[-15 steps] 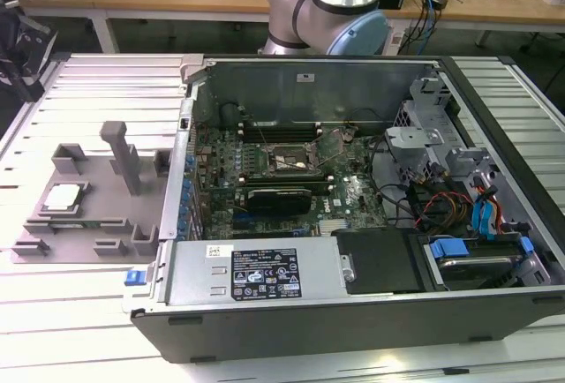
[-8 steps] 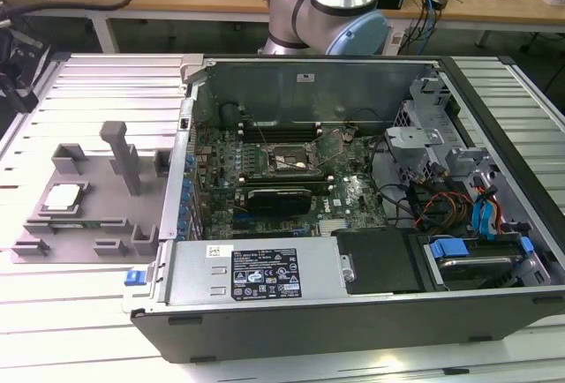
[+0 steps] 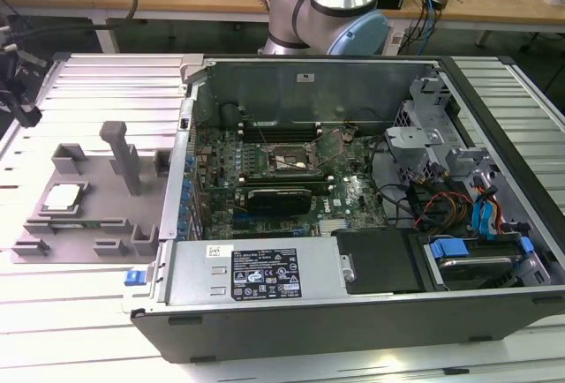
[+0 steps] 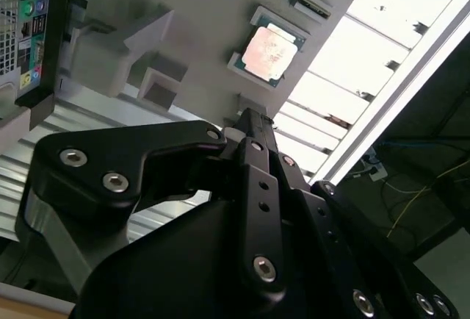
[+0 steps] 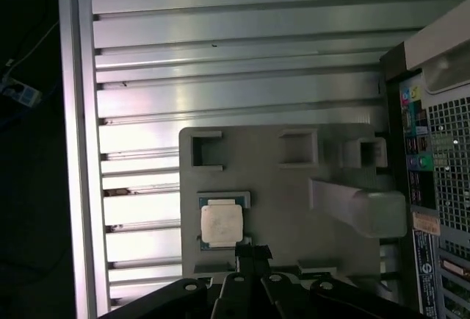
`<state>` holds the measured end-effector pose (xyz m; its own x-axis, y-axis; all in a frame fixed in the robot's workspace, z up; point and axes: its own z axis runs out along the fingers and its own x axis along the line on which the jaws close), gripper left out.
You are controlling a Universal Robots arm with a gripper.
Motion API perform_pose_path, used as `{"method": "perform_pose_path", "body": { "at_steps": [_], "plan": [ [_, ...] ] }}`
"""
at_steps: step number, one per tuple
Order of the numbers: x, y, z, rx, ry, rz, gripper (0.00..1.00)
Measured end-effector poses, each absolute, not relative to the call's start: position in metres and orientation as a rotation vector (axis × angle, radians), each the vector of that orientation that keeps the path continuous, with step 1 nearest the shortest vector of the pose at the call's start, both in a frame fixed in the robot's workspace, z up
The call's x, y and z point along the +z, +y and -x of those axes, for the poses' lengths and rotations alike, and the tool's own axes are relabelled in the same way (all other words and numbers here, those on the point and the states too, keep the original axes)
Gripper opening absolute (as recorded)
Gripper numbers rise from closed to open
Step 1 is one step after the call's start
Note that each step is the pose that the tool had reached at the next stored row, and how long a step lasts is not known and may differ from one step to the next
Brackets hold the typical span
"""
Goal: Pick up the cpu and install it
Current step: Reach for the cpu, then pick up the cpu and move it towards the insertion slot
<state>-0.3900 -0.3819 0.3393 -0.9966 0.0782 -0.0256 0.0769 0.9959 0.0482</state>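
The cpu (image 3: 64, 196) is a small square chip with a silver top, lying flat in a recess of the grey fixture block (image 3: 106, 224) at the exterior view's left, outside the case. It also shows in both wrist views, as the cpu (image 4: 268, 53) and the cpu (image 5: 222, 223). My gripper (image 5: 250, 251) hangs above the fixture, its black fingertips pressed together and empty, well above the level of the chip and not touching it. In the second wrist view, the gripper (image 4: 250, 119) points toward the chip. The motherboard socket (image 3: 296, 161) sits in the open computer case.
The open computer case (image 3: 353, 312) lies on its side on a ribbed aluminium table (image 3: 71, 312). A tall grey post (image 3: 124, 155) rises from the fixture near the chip. Cables and drive bays (image 3: 468, 224) crowd the case at the exterior view's right.
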Motion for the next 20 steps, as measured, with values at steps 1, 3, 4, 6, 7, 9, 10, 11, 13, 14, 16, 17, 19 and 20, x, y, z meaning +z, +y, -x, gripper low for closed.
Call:
{"method": "perform_pose_path", "body": {
  "at_steps": [1, 3, 4, 6, 7, 9, 10, 11, 13, 14, 16, 17, 19, 20],
  "plan": [
    [0.3356, -0.3844, 0.3888, 0.078, 3.111, -0.122, 0.11],
    [0.3349, -0.3845, 0.3887, 0.079, 3.111, -0.123, 0.11],
    [0.3349, -0.3846, 0.3887, 0.079, 3.111, -0.122, 0.11],
    [0.3347, -0.3845, 0.3887, 0.079, 3.111, -0.122, 0.11],
    [0.3346, -0.3845, 0.3887, 0.079, 3.111, -0.123, 0.11],
    [0.3345, -0.3846, 0.3887, 0.079, 3.111, -0.122, 0.11],
    [0.3345, -0.3845, 0.3887, 0.079, 3.111, -0.123, 0.11],
    [0.3344, -0.3846, 0.3887, 0.079, 3.111, -0.122, 0.11],
    [0.3344, -0.3846, 0.3887, 0.079, 3.111, -0.122, 0.11],
    [0.3344, -0.3846, 0.3887, 0.079, 3.111, -0.122, 0.11],
    [0.3343, -0.3845, 0.3887, 0.079, 3.111, -0.122, 0.11],
    [0.3343, -0.3845, 0.3887, 0.079, 3.111, -0.123, 0.11],
    [0.3283, -0.3846, 0.3887, 0.079, 3.111, -0.122, 0.11],
    [0.3258, -0.3846, 0.3887, 0.079, 3.111, -0.122, 0.11]
  ]
}}
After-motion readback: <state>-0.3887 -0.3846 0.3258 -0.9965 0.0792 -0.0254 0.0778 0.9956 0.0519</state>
